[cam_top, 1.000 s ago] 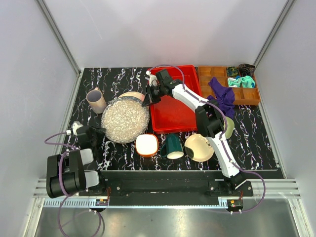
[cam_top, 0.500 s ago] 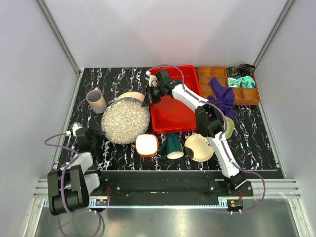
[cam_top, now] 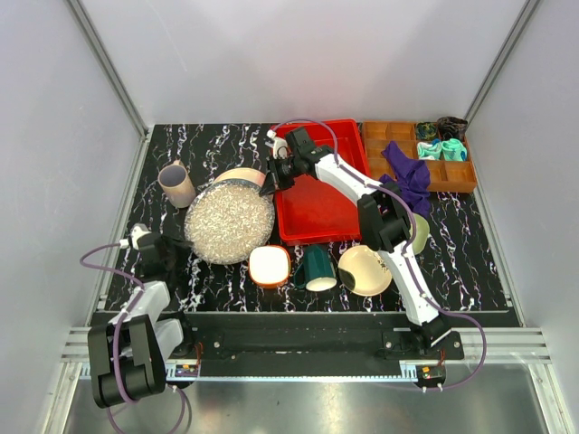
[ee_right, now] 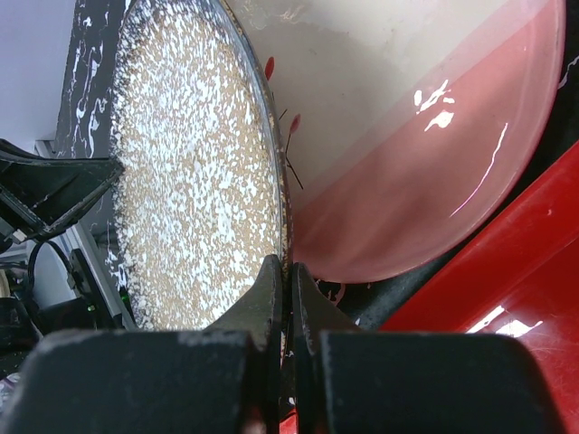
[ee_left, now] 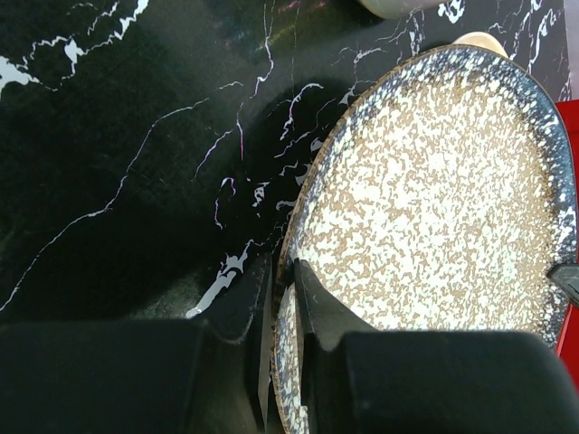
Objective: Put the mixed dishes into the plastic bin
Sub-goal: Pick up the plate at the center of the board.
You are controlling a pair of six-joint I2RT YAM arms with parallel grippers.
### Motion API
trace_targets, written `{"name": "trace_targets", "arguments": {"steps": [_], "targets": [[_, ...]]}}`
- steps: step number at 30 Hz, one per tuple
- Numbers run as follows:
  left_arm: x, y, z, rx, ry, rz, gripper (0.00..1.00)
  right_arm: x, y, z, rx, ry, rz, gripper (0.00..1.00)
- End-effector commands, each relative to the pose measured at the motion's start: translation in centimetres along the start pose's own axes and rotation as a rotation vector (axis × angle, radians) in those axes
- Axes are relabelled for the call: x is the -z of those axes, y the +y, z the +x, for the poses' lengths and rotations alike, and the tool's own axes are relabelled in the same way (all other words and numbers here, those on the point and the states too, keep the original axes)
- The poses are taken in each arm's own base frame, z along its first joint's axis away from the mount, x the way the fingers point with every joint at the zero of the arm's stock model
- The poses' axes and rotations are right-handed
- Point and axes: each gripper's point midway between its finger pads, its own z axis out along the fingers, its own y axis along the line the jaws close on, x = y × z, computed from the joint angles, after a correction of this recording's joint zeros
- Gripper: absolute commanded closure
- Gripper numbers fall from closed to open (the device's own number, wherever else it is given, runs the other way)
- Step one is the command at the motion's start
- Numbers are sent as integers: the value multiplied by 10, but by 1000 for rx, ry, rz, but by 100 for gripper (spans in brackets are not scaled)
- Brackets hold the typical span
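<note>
Top external view, position of items: the speckled plate (cam_top: pixel 230 220) sits on the table (cam_top: pixel 470 262), just left of the red bin (cam_top: pixel 317 212) and outside it. Its far edge covers part of the pink-cream plate (cam_top: pixel 242 174). Whether the speckled plate rests flat or is raised cannot be told from above.

The left gripper (cam_top: pixel 184 243) is at the plate's near-left rim. The left wrist view shows its two fingers (ee_left: pixel 242 294) drawn close, one on each side of the rim, with the rim pinched in the narrow gap between them.

The right gripper (cam_top: pixel 272 177) is at the plate's far-right rim, beside the left wall of the bin. The right wrist view shows its jaws all but together, with the thin edge of the speckled plate running down into the seam between them. The pink-cream plate lies directly behind that edge.

Other dishes, all outside the bin:
- The mauve cup (cam_top: pixel 176 183) is upright, left of the plates.
- The orange-white bowl (cam_top: pixel 269 265), green mug (cam_top: pixel 317 268) and pale yellow plate (cam_top: pixel 365 269) stand in a row along the bin's near side.

A brown tray (cam_top: pixel 398 136) stands right of the bin, with a purple cloth (cam_top: pixel 409 179) draped over its near edge.
</note>
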Motion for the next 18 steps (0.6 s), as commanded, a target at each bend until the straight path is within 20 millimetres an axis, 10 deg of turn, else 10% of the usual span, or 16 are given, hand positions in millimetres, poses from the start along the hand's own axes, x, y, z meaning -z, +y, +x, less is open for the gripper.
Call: {"name": "trace_targets", "arguments": {"steps": [1, 18], "targets": [[7, -56, -37, -30, -98, 169, 100, 20, 68, -31, 97, -61, -161, 100], [26, -84, -62, -66, -153, 209, 100, 28, 85, -46, 126, -98, -171, 100]]}}
